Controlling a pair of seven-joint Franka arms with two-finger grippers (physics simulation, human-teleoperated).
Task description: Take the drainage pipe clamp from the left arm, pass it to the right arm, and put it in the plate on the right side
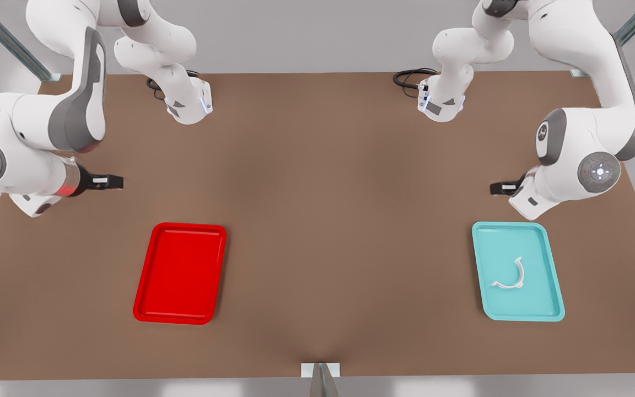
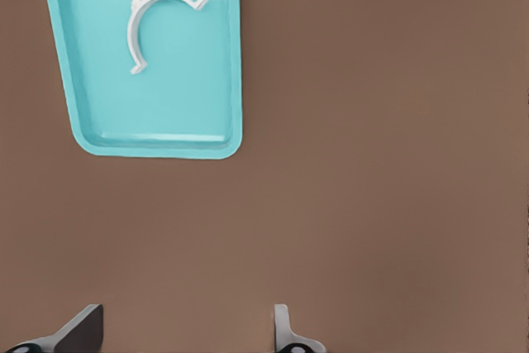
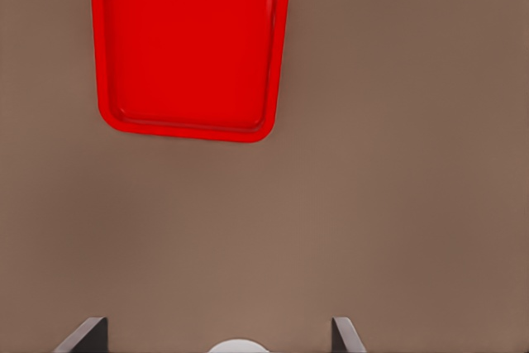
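Observation:
The drainage pipe clamp [image 1: 510,275], a thin white half-ring, lies flat in the teal tray [image 1: 538,300] on the front view's right. In the left wrist view the drainage pipe clamp [image 2: 145,26] sits well ahead of my left gripper [image 2: 183,336], inside the teal tray [image 2: 165,113]. The left gripper [image 1: 502,188] hovers behind that tray, open and empty. The red plate [image 1: 179,275] rests bare on the front view's left. Behind it hangs my right gripper [image 1: 109,181], also open and empty. The right wrist view has the right gripper [image 3: 216,336] facing the red plate [image 3: 190,55].
The brown table [image 1: 317,182] stretches wide between the two trays. Black cables [image 1: 408,77] coil by the arm bases at the back. A small metal bracket [image 1: 320,370] sits at the table's front edge.

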